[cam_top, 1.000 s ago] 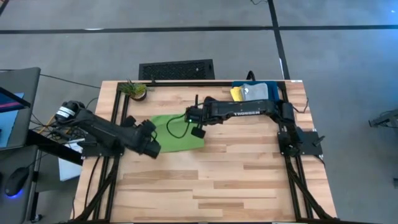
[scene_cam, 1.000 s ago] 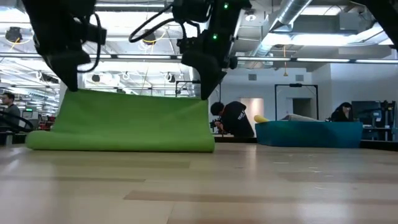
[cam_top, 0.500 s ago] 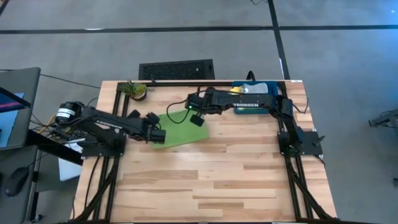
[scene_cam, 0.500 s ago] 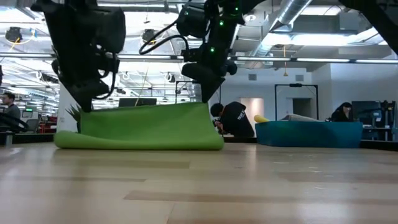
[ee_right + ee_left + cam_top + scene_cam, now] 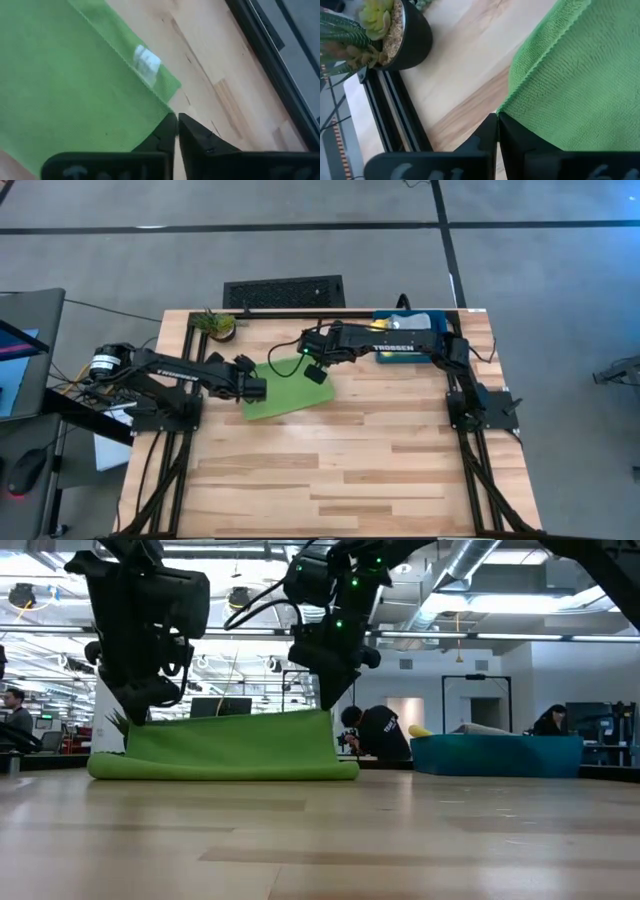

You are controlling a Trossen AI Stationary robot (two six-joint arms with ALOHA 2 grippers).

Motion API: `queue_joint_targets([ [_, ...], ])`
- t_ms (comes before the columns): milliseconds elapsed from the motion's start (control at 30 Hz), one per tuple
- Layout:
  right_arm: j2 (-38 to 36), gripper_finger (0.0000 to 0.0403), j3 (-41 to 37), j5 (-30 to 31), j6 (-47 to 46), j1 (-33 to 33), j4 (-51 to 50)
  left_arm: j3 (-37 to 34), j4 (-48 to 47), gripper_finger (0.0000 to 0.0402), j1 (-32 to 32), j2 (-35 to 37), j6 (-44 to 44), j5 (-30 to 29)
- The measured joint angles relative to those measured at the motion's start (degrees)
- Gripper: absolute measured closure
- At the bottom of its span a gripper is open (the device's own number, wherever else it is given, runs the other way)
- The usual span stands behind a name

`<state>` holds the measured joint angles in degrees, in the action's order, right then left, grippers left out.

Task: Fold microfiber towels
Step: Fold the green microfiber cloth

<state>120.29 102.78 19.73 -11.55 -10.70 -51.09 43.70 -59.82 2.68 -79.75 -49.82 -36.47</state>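
The lime green microfiber towel (image 5: 283,390) carries a small white tag (image 5: 146,63). The table (image 5: 350,470) is pale striped wood; the bin (image 5: 497,754) is dark teal.

We can just make out "TROSSEN" in white letters on the right arm (image 5: 400,346) in the high view; the towel's white tag (image 5: 146,64) isn't readable.

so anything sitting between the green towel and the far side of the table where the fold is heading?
Nothing visible on that path. Both grippers, left and right, pinch corners of the lime green towel with bare wood beyond it. The potted plant stands off to the left and the teal bin off to the right, both apart from the towel.
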Motion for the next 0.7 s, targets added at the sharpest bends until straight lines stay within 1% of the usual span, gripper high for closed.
queue_joint_targets([
  [100, 0.02, 0.034, -0.02, 0.01, 0.9, -0.06, 0.04, 0.0, 1.65, 0.0385, 0.59, 0.0, 0.99, -0.02],
  [233, 0.02, 0.0304, -0.02, -0.03, 1.03, -0.36, 0.11, 0.0, 3.15, 0.0351, 1.23, 0.0, 2.59, -0.04],
  [400, 0.02, 0.0238, -0.02, 0.0, 1.04, -0.37, 0.13, 0.0, 3.35, 0.0299, 2.14, 0.0, 2.66, -0.06],
  [500, 0.02, 0.0202, -0.02, -0.15, 2.63, -0.41, 0.13, 0.0, 3.35, 0.0275, 2.44, 0.0, 1.73, -0.25],
  [600, 0.0, 0.018, -0.02, -0.18, 2.69, -0.4, 0.07, 0.27, 2.74, 0.0263, 1.83, 0.0, 0.28, -0.36],
  [700, -0.43, 0.017, -0.04, -0.16, 7.72, 0.71, -1.81, 1.86, 0.61, 0.0258, -0.85, 0.0, 1.25, -0.17],
])
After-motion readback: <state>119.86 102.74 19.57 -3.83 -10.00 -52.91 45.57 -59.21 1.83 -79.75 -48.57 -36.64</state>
